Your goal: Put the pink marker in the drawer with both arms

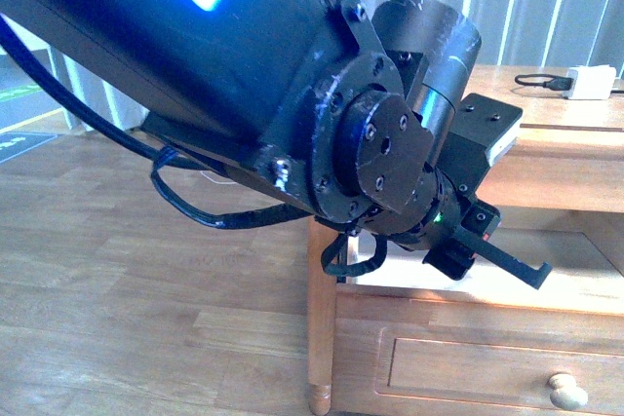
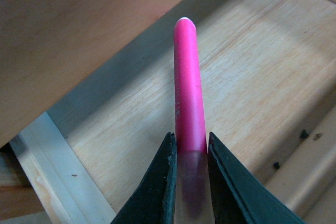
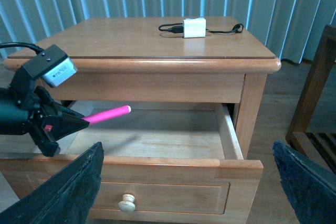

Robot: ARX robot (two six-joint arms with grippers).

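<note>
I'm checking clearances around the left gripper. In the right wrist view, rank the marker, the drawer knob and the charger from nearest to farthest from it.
From the left gripper:
1. The marker, clamped in its jaws, sticking out over the open drawer.
2. The knob, lower down on the drawer front.
3. The charger, up on the tabletop, toward its back edge.

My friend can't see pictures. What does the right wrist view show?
The left gripper holds the pink marker out over the open drawer of a wooden bedside table. A white charger with a black cable lies on top.
</note>
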